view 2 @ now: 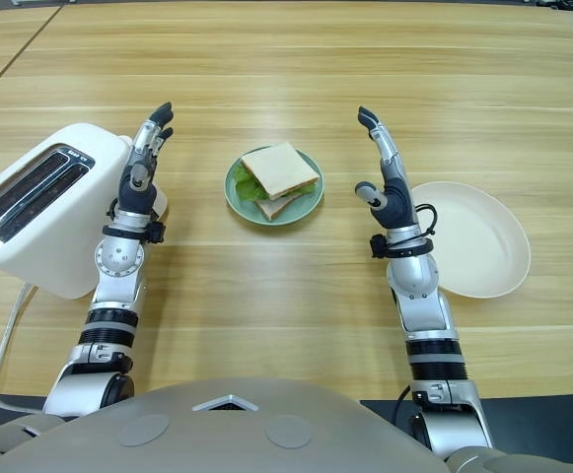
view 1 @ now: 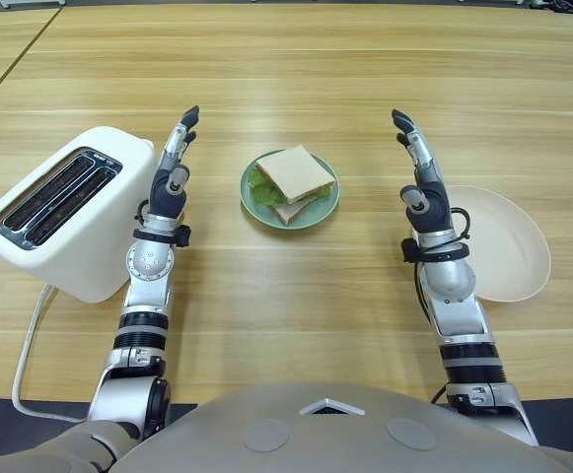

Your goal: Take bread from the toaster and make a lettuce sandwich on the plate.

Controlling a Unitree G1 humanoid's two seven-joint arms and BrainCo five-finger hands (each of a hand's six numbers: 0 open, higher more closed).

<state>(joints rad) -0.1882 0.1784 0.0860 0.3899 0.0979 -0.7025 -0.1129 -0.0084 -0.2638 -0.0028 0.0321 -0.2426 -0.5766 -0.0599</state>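
Observation:
A sandwich [view 1: 295, 175] of two bread slices with green lettuce [view 1: 260, 187] between them lies on a small green plate [view 1: 318, 212] at the table's middle. A white toaster [view 1: 64, 207] stands at the left, both its slots dark and without bread. My left hand [view 1: 173, 168] is held up beside the toaster's right end, left of the plate, fingers straight and holding nothing. My right hand [view 1: 419, 177] is raised to the right of the plate, fingers also extended and holding nothing.
A cream bowl-like plate [view 1: 508, 241] sits at the right, just behind my right wrist. The toaster's white cord [view 1: 25, 345] trails off the table's front edge at the left. Bare wooden table [view 1: 296, 69] stretches beyond the plate.

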